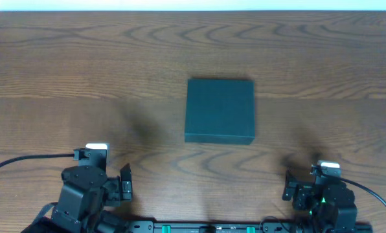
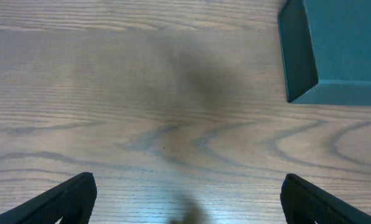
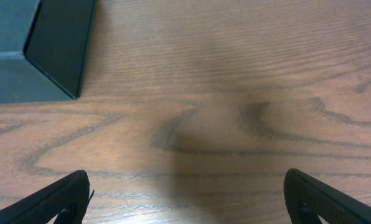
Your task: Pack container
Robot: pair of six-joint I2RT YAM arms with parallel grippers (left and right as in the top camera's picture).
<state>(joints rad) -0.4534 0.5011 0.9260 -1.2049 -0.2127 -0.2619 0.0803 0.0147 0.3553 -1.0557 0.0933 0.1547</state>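
The container (image 1: 219, 110) is a dark teal matte box with its flat lid closed, sitting at the middle of the wooden table. Its corner shows at the top right of the left wrist view (image 2: 341, 50) and at the top left of the right wrist view (image 3: 30, 50). My left gripper (image 2: 187, 202) is open and empty over bare wood, near the table's front left (image 1: 122, 184). My right gripper (image 3: 187, 199) is open and empty near the front right (image 1: 293, 188). Both are well short of the container. No snack packets are in view.
The wooden table (image 1: 83, 77) stretches around the container. Black cables run from both arms outward to the sides.
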